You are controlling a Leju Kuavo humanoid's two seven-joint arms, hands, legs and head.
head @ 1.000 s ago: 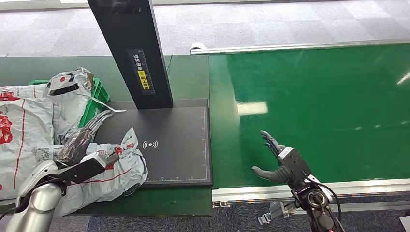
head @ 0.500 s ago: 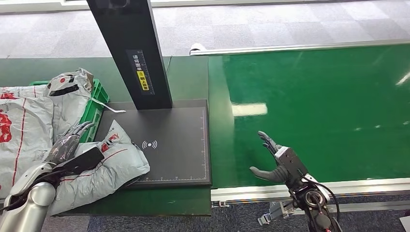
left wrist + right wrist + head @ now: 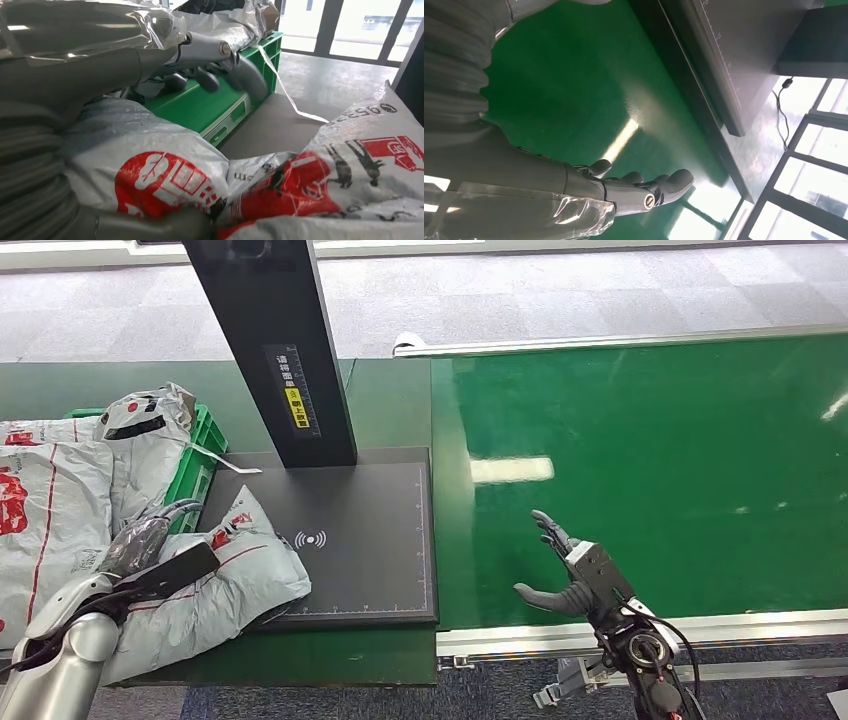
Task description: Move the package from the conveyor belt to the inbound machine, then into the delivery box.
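Green belt and black scan pad, with a package half on the pad's near-left corner.

Landmark is the inbound machine (image 3: 372,540), a black pad with a dark post rising from its far edge. The package (image 3: 235,585), a grey mailer with red print, lies across the pad's near-left corner, hanging off toward the green delivery box (image 3: 195,455), which sits just left of the pad, heaped with other mailers (image 3: 60,500). The left hand (image 3: 140,545) rests at the package's left end, fingers closing to grip it. Right of the pad, the right hand (image 3: 570,575) hangs flat and spread over the conveyor belt (image 3: 680,460), holding nothing.
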